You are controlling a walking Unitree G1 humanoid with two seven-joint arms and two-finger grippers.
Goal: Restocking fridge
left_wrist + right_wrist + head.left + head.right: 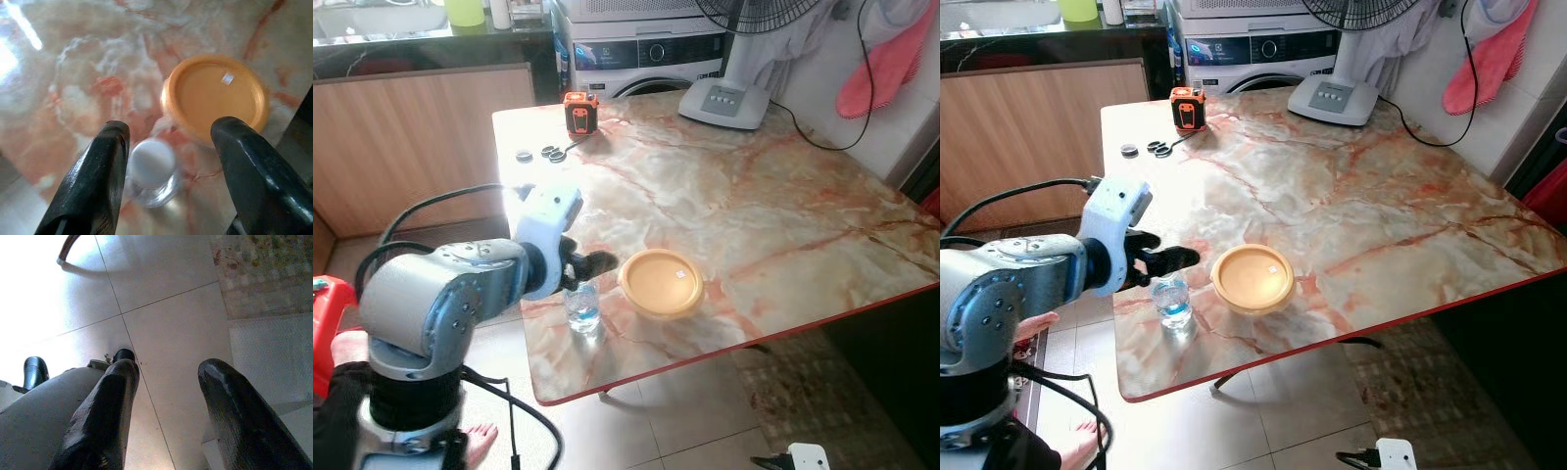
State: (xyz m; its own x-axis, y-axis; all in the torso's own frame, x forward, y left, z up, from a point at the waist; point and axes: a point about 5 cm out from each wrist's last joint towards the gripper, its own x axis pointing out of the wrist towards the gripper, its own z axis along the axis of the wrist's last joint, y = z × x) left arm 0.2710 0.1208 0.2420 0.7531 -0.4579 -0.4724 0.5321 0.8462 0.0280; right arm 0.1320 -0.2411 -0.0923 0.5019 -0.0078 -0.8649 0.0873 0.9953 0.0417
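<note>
A small clear water bottle with a white cap stands near the front left corner of the marble table. Just to its right sits a round orange lidded container. My left gripper hovers just above the bottle, open; in the left wrist view the cap lies between the two black fingers, closer to one of them. The fingers do not touch the bottle. My right gripper hangs low, open and holding nothing, pointed at the tiled floor.
An orange tape measure and small black discs lie at the table's far left. A fan base stands at the back, with a washing machine behind it. A wooden cabinet is on the left. A person's bare foot is on the floor.
</note>
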